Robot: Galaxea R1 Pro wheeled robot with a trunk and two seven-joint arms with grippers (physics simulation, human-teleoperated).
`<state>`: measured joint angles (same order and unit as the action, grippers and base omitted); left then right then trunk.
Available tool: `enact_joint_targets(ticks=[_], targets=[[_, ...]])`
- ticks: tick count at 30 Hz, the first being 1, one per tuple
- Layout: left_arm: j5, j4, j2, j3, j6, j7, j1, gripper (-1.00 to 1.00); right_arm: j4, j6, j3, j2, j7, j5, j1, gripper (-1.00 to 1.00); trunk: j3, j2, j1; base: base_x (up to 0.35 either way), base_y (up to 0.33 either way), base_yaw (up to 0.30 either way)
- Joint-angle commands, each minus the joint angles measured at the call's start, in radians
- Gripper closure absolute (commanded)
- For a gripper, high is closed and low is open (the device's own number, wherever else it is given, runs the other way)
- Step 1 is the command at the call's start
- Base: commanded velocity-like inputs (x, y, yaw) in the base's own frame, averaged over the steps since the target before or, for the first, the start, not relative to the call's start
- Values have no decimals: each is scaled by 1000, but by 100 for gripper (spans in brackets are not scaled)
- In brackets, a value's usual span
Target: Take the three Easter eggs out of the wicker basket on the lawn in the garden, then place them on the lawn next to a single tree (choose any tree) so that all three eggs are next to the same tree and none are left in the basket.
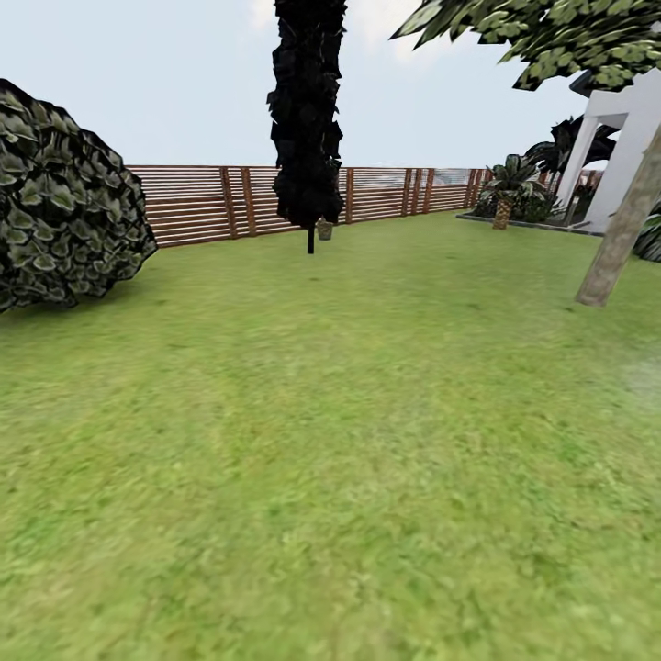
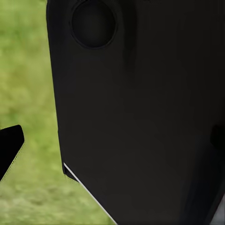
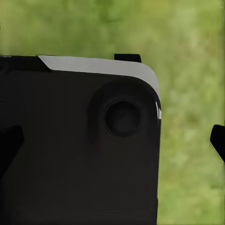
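Observation:
The lawn (image 1: 349,441) spreads wide and green in front of me in the head view. A thick bare grey-brown tree (image 1: 622,229) leans at the right edge. Far off, beside the foot of a dark leafy tree (image 1: 308,110), stands a small brownish tub-shaped thing (image 1: 324,229); it may be the wicker basket, but it is too small to tell. The Easter eggs are out of view. My left gripper (image 2: 112,143) and right gripper (image 3: 112,143) are open, their fingertips (image 3: 218,139) spread wide, each held against a black part of my own body with grass behind.
A big round shrub (image 1: 64,202) fills the left side. A brown slatted fence (image 1: 229,202) closes the far end. At the far right stand a white house (image 1: 624,138) and short palms (image 1: 507,188).

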<state>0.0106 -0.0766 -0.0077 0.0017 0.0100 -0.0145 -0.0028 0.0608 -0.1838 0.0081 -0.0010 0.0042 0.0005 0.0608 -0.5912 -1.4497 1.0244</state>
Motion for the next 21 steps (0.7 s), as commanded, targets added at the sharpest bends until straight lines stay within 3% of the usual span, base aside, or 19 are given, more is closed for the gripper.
enact_joint_targets(ticks=[1,21], targets=[[1,0,0,1,1,-1,0,-100,-1,-3,1,0,0,0,1,-100,-1,0,1,338,0,0],[3,-2,0,4,2,-1,0,-100,-1,-3,1,0,0,1,1,-100,-1,0,1,338,0,0]])
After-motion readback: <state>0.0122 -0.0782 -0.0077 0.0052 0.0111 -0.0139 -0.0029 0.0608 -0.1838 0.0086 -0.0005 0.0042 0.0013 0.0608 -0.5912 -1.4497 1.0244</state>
